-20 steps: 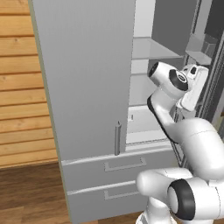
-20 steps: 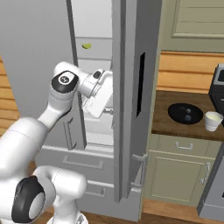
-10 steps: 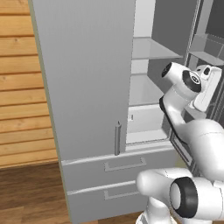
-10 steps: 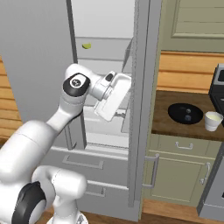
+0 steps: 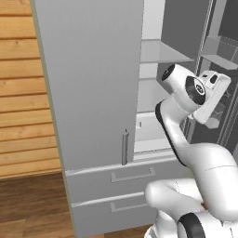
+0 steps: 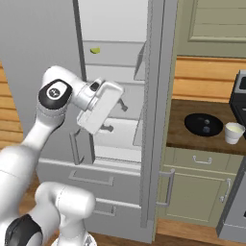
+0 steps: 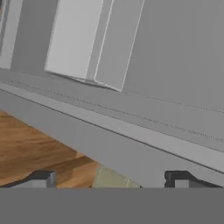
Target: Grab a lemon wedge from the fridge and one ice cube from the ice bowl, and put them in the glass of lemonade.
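Your tool (image 6: 113,116) hangs wide open and empty before the tall light-grey fridge (image 6: 120,29), whose white shelf carries the tiny yellow-green lemon wedge (image 6: 95,50).

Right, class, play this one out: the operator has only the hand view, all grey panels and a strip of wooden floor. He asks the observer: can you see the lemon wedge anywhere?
Observer: Yes. The lemon wedge lies on an upper shelf inside the open fridge.
Operator: Where is the end effector relative to it?
Observer: The end effector hangs in the fridge opening, lower than the wedge's shelf.
Operator: And the glass?
Observer: The glass of lemonade stands on the counter to the right of the fridge, beside the ice bowl.
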### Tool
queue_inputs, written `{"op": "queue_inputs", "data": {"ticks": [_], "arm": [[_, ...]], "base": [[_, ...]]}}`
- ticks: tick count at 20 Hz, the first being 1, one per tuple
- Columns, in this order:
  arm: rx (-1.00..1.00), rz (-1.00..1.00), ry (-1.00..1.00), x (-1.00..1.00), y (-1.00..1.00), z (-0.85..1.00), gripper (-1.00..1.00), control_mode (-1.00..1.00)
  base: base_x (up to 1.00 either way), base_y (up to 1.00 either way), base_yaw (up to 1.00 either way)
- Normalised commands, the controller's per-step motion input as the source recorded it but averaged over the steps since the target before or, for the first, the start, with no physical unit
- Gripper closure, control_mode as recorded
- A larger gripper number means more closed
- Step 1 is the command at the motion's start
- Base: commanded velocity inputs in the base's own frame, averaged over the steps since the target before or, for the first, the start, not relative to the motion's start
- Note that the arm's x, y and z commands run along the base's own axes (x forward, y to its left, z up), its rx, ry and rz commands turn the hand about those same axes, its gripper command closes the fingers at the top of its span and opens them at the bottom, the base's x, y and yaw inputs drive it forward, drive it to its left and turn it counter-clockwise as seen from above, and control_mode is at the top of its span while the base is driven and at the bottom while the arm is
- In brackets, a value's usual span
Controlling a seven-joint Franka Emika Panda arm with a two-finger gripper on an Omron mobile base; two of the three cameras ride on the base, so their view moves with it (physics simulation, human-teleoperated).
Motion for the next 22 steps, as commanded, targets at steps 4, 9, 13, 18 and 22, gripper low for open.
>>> {"op": "queue_inputs", "data": {"ticks": [4, 9, 13, 18, 22], "arm": [[0.14, 0.00, -0.26, -0.12, 1.00, 0.00, -1.00, -1.00], [0.31, 0.02, -0.36, 0.00, 1.00, -0.20, -1.00, -1.00], [0.41, 0.01, -0.26, 0.21, 0.91, -0.24, -1.00, -1.00], [0.42, 0.00, -0.19, 0.45, 0.92, -0.42, -1.00, -1.00], [0.35, -0.01, -0.08, 0.38, 0.84, -0.88, -1.00, -1.00]], "base": [[0.00, 0.00, 0.00], [0.00, 0.00, 0.00], [0.00, 0.00, 0.00], [0.00, 0.00, 0.00], [0.00, 0.00, 0.00]]}}
